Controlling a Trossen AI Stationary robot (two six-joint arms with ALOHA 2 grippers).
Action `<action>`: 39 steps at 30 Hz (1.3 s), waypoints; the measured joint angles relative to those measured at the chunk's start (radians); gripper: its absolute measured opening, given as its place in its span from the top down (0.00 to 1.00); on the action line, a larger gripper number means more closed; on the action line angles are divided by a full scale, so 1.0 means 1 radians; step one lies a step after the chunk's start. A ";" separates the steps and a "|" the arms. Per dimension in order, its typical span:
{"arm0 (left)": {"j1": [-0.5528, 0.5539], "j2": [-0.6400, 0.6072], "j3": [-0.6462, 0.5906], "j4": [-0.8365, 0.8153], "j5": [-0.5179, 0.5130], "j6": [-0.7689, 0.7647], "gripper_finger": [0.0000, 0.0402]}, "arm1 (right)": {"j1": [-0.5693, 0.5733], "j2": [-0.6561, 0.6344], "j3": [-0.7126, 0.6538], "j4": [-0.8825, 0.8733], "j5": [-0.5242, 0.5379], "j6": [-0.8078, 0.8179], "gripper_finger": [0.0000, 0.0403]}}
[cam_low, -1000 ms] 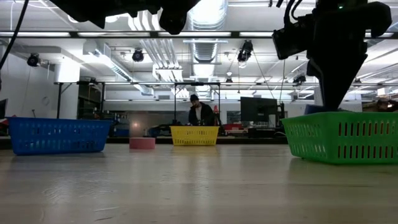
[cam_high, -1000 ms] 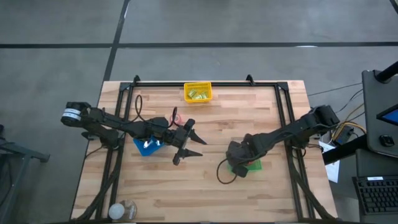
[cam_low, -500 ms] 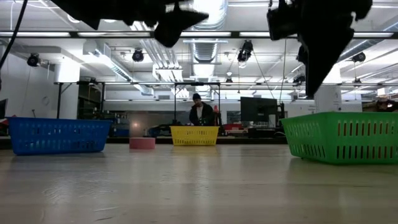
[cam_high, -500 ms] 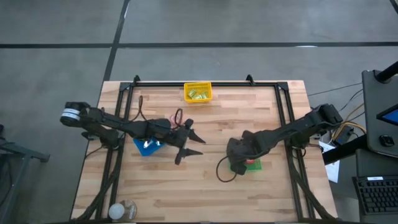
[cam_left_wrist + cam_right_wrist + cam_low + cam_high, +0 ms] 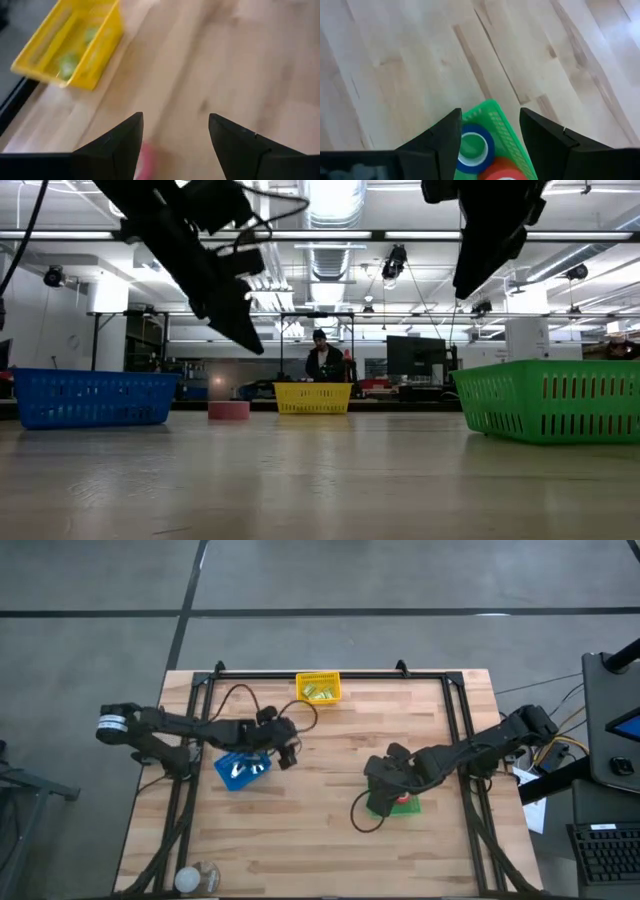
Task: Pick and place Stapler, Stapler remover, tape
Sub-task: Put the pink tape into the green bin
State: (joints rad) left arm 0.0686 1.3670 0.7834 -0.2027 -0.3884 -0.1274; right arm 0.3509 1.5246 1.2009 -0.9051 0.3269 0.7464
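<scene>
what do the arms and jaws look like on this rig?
Both arms are dark, near-black, slim and jointed. The left arm has a pale cylindrical joint at its base and a thin black cable looping above it; another black cable loops under the right arm. The left gripper and right gripper have flat, dark, wedge-shaped fingers, no markings visible.

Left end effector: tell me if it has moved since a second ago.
Yes. In the high view the left end effector has pulled back toward the blue basket and turned toward the yellow basket.
</scene>
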 joint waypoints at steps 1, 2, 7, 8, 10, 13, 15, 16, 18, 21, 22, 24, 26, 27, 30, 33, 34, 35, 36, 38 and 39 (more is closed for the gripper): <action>0.025 0.001 0.000 -0.014 0.004 -0.005 0.43 | 0.000 0.000 -0.002 0.011 0.000 -0.004 0.53; 0.049 0.002 0.000 -0.027 0.006 -0.003 0.43 | 0.000 0.000 -0.005 0.026 0.000 -0.009 0.53; 0.173 0.002 0.000 -0.049 0.157 0.072 0.43 | 0.003 0.000 -0.013 0.030 -0.004 -0.015 0.55; 0.195 0.002 0.000 -0.043 0.205 0.098 0.43 | 0.003 0.000 -0.015 0.029 -0.007 -0.018 0.55; 0.229 0.010 0.000 -0.045 0.240 0.139 0.43 | 0.003 0.000 -0.018 0.030 -0.009 -0.018 0.56; 0.269 0.031 0.004 -0.048 0.272 0.171 0.43 | 0.005 0.000 -0.026 0.031 -0.009 -0.018 0.56; 0.281 0.054 0.008 -0.056 0.304 0.178 0.43 | 0.007 0.000 -0.032 0.030 -0.010 -0.015 0.57; 0.281 0.067 0.008 -0.063 0.309 0.178 0.43 | 0.007 0.000 -0.034 0.030 -0.010 -0.011 0.57; 0.281 0.095 0.008 -0.061 0.313 0.184 0.43 | 0.011 0.000 -0.038 0.032 -0.010 -0.005 0.57; 0.284 0.132 0.011 -0.079 0.277 0.193 0.43 | 0.017 0.000 -0.039 0.033 -0.010 -0.003 0.58; 0.286 0.140 0.011 -0.091 0.255 0.190 0.43 | 0.018 0.000 -0.039 0.033 -0.010 -0.002 0.57; 0.285 0.153 0.014 -0.095 0.229 0.186 0.43 | 0.021 0.000 -0.039 0.033 -0.010 0.000 0.57; 0.285 0.162 0.015 -0.091 0.224 0.186 0.43 | 0.023 0.000 -0.040 0.033 -0.010 0.001 0.57; 0.285 0.167 0.017 -0.091 0.223 0.188 0.43 | 0.023 0.000 -0.040 0.035 -0.010 0.001 0.57; 0.285 0.179 0.021 -0.089 0.242 0.196 0.46 | 0.023 0.000 -0.040 0.037 -0.011 0.001 0.58; 0.286 0.183 0.022 -0.088 0.299 0.183 0.51 | 0.023 0.000 -0.040 0.038 -0.010 0.002 0.59; 0.287 0.184 0.023 -0.092 0.301 0.181 0.53 | 0.023 0.000 -0.040 0.038 -0.010 0.002 0.60; 0.285 0.183 0.027 -0.102 0.301 0.178 0.54 | 0.023 0.000 -0.040 0.040 -0.011 0.002 0.60; 0.284 0.183 0.032 -0.115 0.305 0.170 0.56 | 0.023 0.000 -0.040 0.042 -0.011 0.002 0.61; 0.284 0.178 0.041 -0.141 0.315 0.154 0.58 | 0.023 0.000 -0.040 0.043 -0.011 0.002 0.62; 0.284 0.174 0.043 -0.153 0.320 0.152 0.59 | 0.023 0.000 -0.040 0.043 -0.011 0.002 0.62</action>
State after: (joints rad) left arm 0.3523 1.5413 0.8267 -0.3559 -0.0687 0.0243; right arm 0.3740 1.5249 1.1605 -0.8623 0.3161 0.7479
